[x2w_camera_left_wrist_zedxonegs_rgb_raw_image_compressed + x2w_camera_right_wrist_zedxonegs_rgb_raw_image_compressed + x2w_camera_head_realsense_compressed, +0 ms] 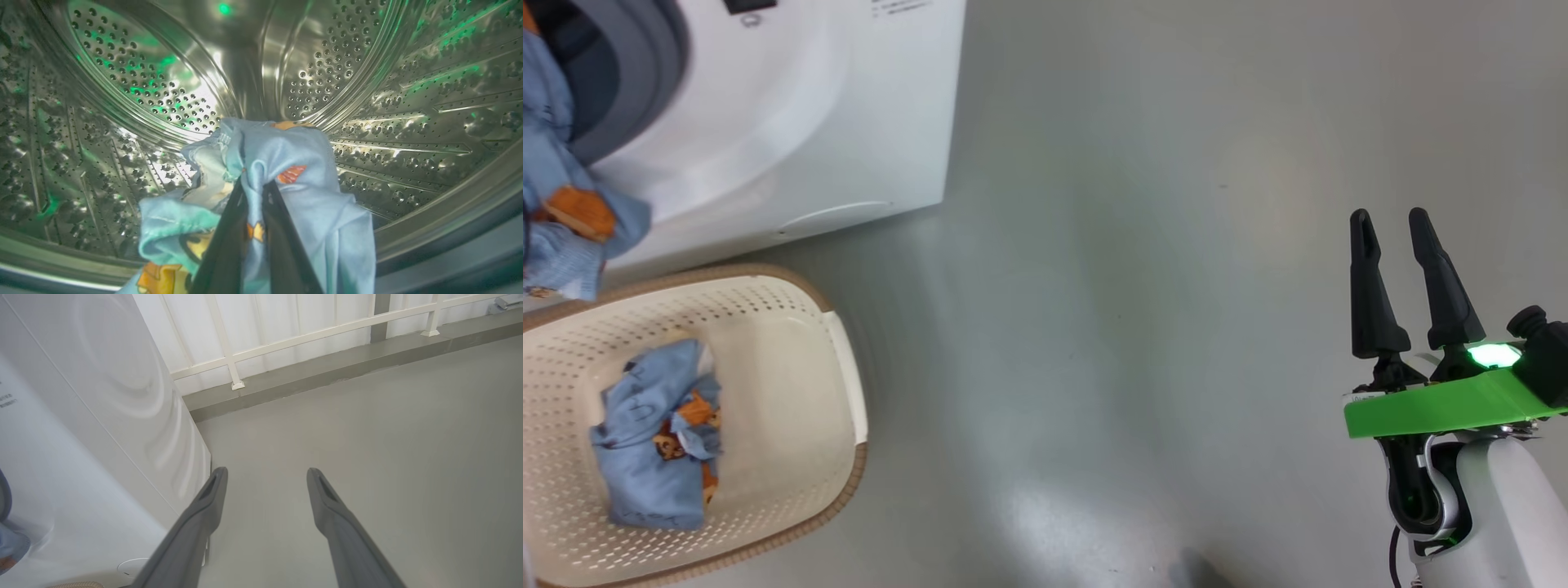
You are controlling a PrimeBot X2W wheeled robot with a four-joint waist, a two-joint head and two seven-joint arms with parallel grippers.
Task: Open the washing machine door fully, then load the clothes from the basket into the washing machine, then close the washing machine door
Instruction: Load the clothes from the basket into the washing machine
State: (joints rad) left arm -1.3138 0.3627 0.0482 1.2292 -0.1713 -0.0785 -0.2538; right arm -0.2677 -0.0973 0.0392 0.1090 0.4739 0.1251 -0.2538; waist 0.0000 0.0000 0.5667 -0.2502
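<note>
Blue garment (310,196) between left fingers (222,261) (seemingly pinched), inside drum (408,122)

No readable text, tiny dark print (905,8) on the washing machine (792,122) front, too small to make out

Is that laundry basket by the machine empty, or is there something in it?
Not empty: one crumpled light-blue garment with orange prints lies on the bottom of the basket, towards its left side in the head view.
</note>
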